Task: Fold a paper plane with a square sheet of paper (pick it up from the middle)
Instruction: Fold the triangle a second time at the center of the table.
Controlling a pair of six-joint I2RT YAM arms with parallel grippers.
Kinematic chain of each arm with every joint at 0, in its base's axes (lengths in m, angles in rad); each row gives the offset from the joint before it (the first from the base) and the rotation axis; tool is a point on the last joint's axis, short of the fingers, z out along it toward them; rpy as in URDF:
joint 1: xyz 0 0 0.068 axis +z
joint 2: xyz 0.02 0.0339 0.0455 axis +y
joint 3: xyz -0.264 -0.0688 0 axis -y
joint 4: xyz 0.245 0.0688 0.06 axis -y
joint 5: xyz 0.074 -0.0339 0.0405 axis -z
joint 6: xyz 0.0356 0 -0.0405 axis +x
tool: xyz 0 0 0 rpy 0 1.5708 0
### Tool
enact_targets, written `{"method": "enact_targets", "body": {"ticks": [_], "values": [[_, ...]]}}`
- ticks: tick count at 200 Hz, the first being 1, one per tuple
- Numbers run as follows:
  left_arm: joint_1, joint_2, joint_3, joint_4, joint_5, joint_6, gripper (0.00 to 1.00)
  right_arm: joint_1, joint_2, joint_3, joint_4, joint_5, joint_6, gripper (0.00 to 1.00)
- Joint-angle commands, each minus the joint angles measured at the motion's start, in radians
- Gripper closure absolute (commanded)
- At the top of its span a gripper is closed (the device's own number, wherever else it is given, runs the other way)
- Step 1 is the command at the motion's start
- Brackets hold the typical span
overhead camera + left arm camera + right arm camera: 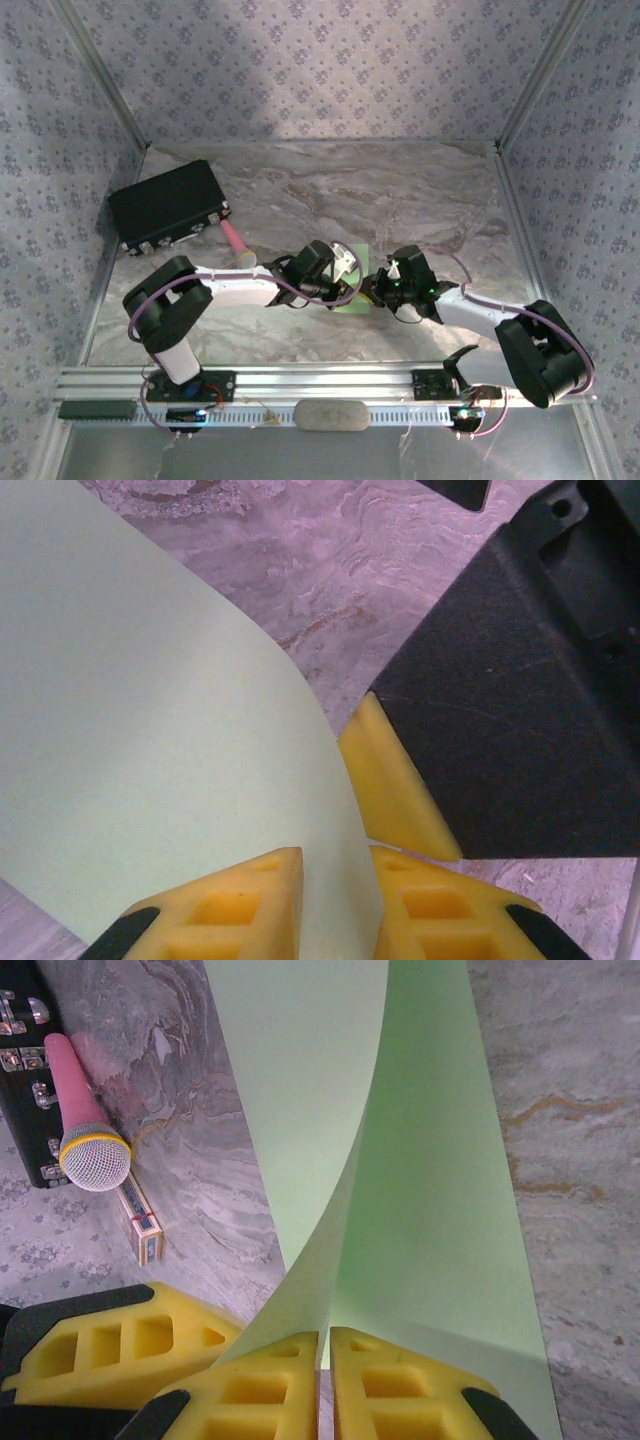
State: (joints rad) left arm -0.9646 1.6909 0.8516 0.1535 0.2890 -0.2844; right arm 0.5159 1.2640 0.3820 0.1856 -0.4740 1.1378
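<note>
- One square sheet of paper [350, 303] is showing mid-table in the top view, pale green.
- Left wrist: the left gripper [338, 865] is standing slightly parted, unclamped, with the sheet curving up between its jaws.
- Right wrist: the right gripper [325, 1345] is slightly open around the sheet's raised fold. The small card box [141, 1224] is carrying print too small to read.

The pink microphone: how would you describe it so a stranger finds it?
Find the big black box at the left of the table. Beside its right end lies the pink microphone, head toward the arms. Unlike the card box next to it, it is round, with a grey mesh head and yellow ring.
</note>
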Motion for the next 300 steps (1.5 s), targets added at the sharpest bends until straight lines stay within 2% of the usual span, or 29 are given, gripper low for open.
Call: {"method": "enact_targets", "body": {"ticks": [1, 67, 114, 217, 270, 300], "values": [[0.012, -0.024, 0.004, 0.016, 0.038, -0.017, 0.77, 0.0, 0.007, -0.007, 0.009, 0.015, 0.017, 0.88], [0.033, -0.039, -0.024, 0.06, 0.06, -0.038, 0.77, -0.004, 0.014, -0.009, 0.017, 0.012, 0.02, 0.88], [0.038, -0.03, -0.02, 0.068, 0.072, -0.042, 0.84, -0.004, 0.012, -0.016, 0.019, 0.011, 0.022, 0.88], [0.049, -0.038, -0.018, 0.097, 0.11, -0.062, 0.79, -0.002, 0.036, -0.016, 0.035, 0.009, 0.024, 0.88], [0.055, -0.027, -0.016, 0.069, 0.118, -0.047, 0.97, -0.002, 0.044, -0.02, 0.046, 0.004, 0.029, 0.89], [0.063, -0.028, -0.014, 0.061, 0.114, -0.044, 1.0, 0.005, 0.028, -0.022, -0.021, 0.032, 0.007, 0.89]]}}
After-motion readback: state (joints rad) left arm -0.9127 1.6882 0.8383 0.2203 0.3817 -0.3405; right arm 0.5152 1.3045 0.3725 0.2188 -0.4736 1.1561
